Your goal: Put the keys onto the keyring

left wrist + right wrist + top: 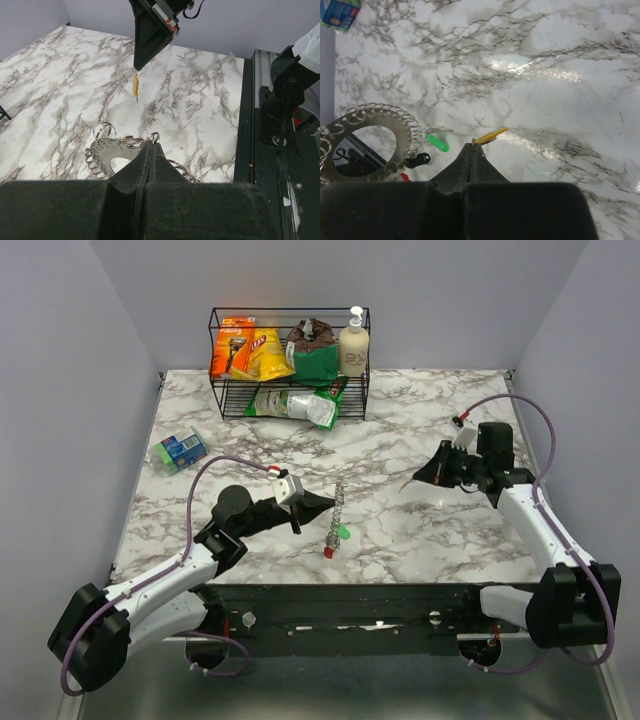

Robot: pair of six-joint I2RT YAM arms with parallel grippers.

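Note:
My left gripper (325, 503) (152, 142) is shut on a small loop of the keyring (112, 152), a silvery ring edged with coiled wire loops. It holds the ring upright over the table's front middle (338, 508). A green key (344, 533) and a red key (328, 553) dangle from it. In the right wrist view the keyring (370, 140) is at the left with a green key (436, 142), a black tag (417, 160) and a red one (404, 176). My right gripper (415, 482) (472, 146) is shut on a yellow key (490, 135), which also shows in the left wrist view (135, 85).
A black wire rack (290, 360) with packets and a soap bottle stands at the back. A blue-green box (178, 450) (337, 10) lies at the left. A black metal rail (260, 125) runs along the table's near edge.

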